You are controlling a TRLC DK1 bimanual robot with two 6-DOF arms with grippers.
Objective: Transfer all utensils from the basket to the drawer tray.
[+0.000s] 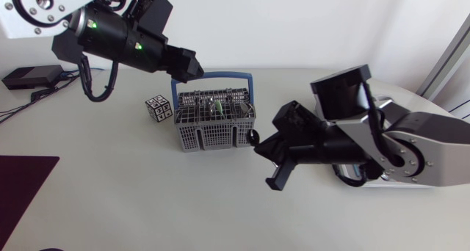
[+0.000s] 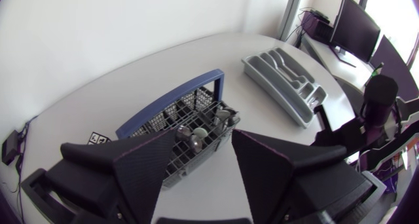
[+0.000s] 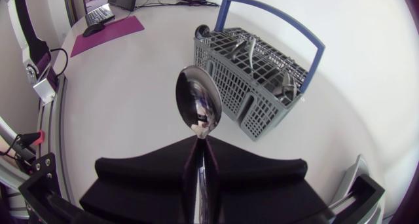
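Basket mouth: the blue handle (image 1: 213,77) arches over the basket (image 1: 213,137); there are openings on either side of it, with utensil heads sticking up inside.
Over basket: the left jaws, spread, hang by its rear left corner.
Right side: the right jaws, clamped on a spoon (image 3: 198,106), sit just beside the front right corner.
Left side: a marker cube (image 1: 158,108) just beside the wall leaves a narrow gap.
Front: bare counter (image 1: 147,199) runs to the dark mat (image 1: 22,181).
Tray approach: open counter lies between the basket and the drawer tray (image 2: 268,90).

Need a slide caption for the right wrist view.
Right claw shut on a spoon, the blue-handled grey basket ahead of it.
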